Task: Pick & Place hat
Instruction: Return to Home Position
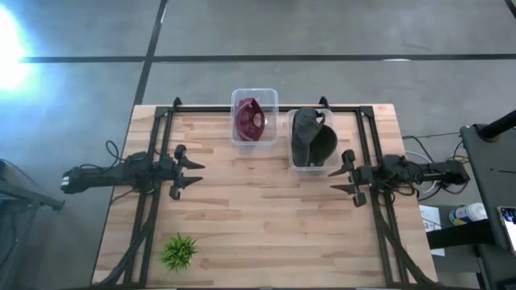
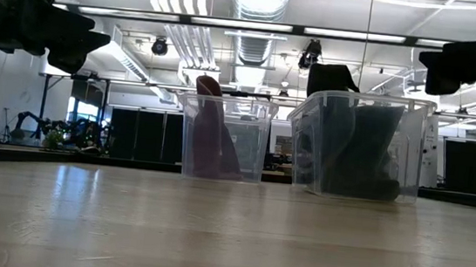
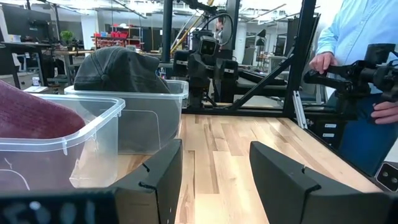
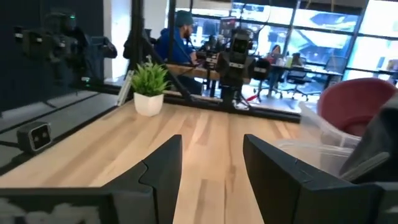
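Overhead, the wooden table carries two clear bins side by side at its far edge. The left bin holds the red cap; the right bin, set slightly nearer, holds the black caps. The left gripper hovers over the table's left side and the right gripper over its right side, each pointing inward, fingers part open and empty. The right gripper is just beside the right bin's near corner. A small green plant stands near the front left corner.

At table level, the red cap leans upright against the left bin's wall, and the black caps fill the right bin, their top rising above its rim. Both arms show only as dark shapes in the upper corners, clear of the tabletop.

From the left wrist, the two fingers stand part open with bare wood between them; both bins lie ahead, and a person in a light blue shirt stands beyond the table.

From the right wrist, the fingers are likewise part open and hold nothing; the plant and part of the red cap are visible.
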